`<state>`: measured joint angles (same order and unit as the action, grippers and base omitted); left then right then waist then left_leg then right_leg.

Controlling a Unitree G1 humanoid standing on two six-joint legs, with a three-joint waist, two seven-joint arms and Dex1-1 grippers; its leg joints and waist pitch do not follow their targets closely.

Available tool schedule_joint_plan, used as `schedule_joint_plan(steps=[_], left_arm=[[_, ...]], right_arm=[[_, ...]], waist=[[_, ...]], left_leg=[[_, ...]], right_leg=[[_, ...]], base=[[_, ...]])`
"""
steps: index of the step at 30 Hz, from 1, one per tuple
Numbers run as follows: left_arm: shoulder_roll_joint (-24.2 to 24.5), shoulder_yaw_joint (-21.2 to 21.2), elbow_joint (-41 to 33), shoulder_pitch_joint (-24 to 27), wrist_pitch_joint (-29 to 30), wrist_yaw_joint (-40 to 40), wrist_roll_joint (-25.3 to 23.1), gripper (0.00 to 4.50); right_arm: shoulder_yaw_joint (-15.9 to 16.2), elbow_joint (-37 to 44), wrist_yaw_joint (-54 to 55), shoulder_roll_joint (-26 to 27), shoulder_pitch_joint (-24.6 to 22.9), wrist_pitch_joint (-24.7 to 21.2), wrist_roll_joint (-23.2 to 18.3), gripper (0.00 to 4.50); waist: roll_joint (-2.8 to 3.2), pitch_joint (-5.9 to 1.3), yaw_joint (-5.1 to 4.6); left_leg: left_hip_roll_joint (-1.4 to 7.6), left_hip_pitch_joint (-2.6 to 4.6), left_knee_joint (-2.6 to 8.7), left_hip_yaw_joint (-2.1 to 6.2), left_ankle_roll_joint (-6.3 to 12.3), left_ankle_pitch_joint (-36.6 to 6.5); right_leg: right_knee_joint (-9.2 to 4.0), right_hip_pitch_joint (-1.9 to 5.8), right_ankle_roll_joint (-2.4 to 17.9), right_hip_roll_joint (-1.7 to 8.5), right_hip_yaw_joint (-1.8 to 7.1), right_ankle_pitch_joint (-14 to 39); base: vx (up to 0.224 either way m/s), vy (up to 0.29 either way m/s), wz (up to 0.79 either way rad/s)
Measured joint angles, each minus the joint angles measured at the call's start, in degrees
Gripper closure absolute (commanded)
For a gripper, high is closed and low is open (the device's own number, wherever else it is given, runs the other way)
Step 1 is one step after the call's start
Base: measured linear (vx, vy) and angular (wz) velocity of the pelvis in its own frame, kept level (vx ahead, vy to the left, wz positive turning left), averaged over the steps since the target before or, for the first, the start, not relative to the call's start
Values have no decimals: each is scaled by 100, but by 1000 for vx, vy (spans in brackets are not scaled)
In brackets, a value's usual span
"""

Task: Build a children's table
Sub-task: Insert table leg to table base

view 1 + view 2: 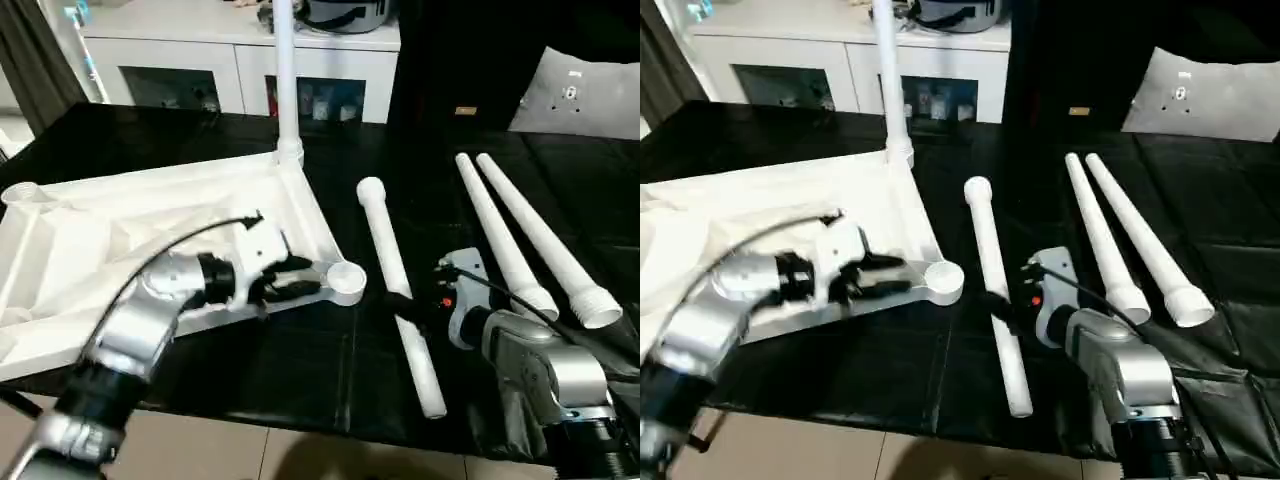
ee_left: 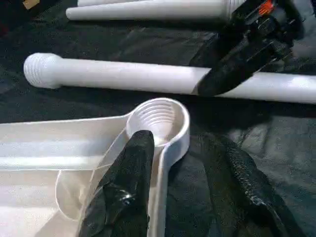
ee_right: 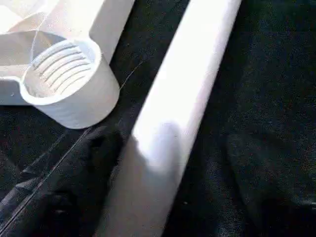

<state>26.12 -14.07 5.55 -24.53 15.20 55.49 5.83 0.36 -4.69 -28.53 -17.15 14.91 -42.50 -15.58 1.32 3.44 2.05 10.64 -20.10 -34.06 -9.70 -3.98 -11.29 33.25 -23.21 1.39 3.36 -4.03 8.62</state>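
The table top (image 1: 150,240) lies ribbed side up at 9 o'clock on the black work surface (image 1: 300,370), so its corner sockets face upward for leg insertion. Legs, counted: four. One leg (image 1: 284,70) stands upright in the 12 o'clock corner; three lie loose, one at centre (image 1: 395,285), two (image 1: 520,235) at 3 o'clock. The left gripper (image 1: 290,278) straddles the rim beside the near socket (image 1: 345,280), fingers parted, grasping nothing. The right gripper (image 3: 163,163) brackets the centre leg, fingers spread, not clamped.
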Motion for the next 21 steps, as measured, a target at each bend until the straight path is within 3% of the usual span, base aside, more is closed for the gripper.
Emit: schedule_joint_plan(steps=[14,21], left_arm=[[229,-351,-264,-115,-425,-280,-733,275],[275,-587,-48,-543,-1140,-532,-1348,221]], right_arm=[[6,-140,-47,-101,131,7,40,206],[-10,-288,-46,-106,202,-6,30,257]], waist=[[-28,-5,-10],[-66,-15,-13]], left_leg=[[0,-2,-9,1,0,0],[0,-3,-9,1,0,-1]], right_leg=[[-1,-1,-3,-1,2,1],[-1,0,-4,-1,3,1]], base=[[0,0,0],[0,0,0]])
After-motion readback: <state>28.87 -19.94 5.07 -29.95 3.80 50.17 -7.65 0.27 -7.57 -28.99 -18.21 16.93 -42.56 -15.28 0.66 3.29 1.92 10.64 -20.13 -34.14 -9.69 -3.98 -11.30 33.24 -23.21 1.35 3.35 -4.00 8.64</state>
